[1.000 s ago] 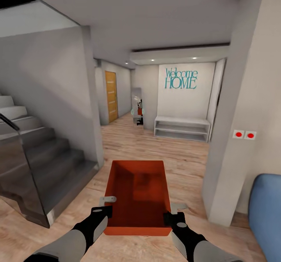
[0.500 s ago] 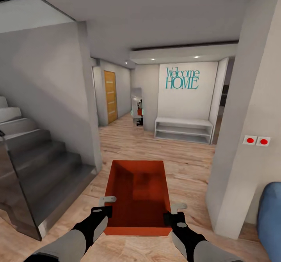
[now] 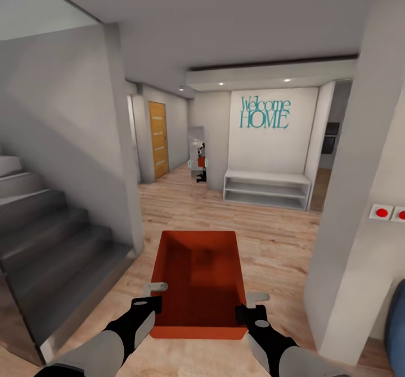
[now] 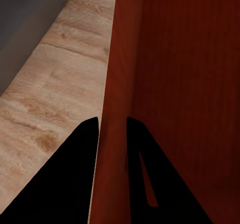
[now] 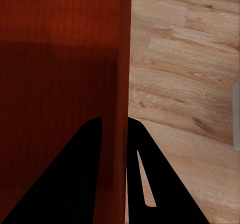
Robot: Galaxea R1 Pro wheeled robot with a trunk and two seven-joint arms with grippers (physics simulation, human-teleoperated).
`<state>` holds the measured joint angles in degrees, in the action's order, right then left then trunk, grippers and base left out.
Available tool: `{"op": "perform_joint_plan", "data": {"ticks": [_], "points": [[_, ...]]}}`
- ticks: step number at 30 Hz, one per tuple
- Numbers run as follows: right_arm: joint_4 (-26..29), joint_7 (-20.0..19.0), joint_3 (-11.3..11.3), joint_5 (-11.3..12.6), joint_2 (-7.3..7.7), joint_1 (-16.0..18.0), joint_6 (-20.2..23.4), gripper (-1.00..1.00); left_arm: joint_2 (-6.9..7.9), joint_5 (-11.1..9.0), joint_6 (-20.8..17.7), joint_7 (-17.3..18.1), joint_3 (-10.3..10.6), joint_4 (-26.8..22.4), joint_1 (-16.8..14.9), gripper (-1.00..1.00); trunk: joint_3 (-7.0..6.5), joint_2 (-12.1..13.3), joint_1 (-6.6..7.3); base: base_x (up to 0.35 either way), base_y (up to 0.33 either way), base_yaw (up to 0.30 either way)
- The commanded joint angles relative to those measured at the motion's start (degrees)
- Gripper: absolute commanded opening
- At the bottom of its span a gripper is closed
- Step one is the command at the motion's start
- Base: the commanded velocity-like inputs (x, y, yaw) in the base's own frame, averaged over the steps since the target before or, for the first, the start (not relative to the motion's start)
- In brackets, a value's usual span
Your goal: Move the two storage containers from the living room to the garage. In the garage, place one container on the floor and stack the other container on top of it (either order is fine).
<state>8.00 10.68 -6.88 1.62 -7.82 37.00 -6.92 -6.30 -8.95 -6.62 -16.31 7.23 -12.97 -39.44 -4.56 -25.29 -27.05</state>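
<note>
step: carry to garage | storage container at 6 o'clock, held low over plank floor | L gripper + R gripper jaws pinching side walls | keep level, clear stairs at 9 o'clock

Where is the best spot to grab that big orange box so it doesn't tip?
Probably on its two long side walls, one claw from each side. The storage container is wide, open-topped and thin-walled, so a claw can pinch over the rim. That is how it is held now: the left claw straddles the left wall, the right claw straddles the right wall, which likely keeps it level.
</note>
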Motion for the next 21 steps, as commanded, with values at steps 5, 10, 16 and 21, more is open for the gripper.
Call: {"op": "perform_joint_plan", "data": {"ticks": [5,10,16,21], "points": [[-0.09,-0.31,1.08,0.49,0.03,0.0,-0.03,-1.0,2.08,1.04,1.34,-1.89,-0.9,-0.3,-0.02,-1.0,0.02,-0.04,-0.05,0.322,0.0,0.0],[-0.09,-0.31,1.08,0.49,0.03,0.0,-0.03,-1.0,2.08,1.04,1.34,-1.89,-0.9,-0.29,-0.02,-1.0,0.02,-0.04,-0.05,0.322,0.0,0.0],[-0.09,-0.31,1.08,0.47,0.05,0.0,-0.03,-1.0,2.11,1.04,1.34,-1.89,-0.91,-0.3,-0.02,-1.0,0.02,-0.04,-0.05,0.322,0.0,0.0],[-0.09,-0.31,1.08,0.47,0.02,0.0,-0.03,-1.0,2.16,1.04,1.34,-1.89,-0.91,-0.27,-0.02,-1.0,0.02,-0.04,-0.05,0.322,0.0,0.0]]}}
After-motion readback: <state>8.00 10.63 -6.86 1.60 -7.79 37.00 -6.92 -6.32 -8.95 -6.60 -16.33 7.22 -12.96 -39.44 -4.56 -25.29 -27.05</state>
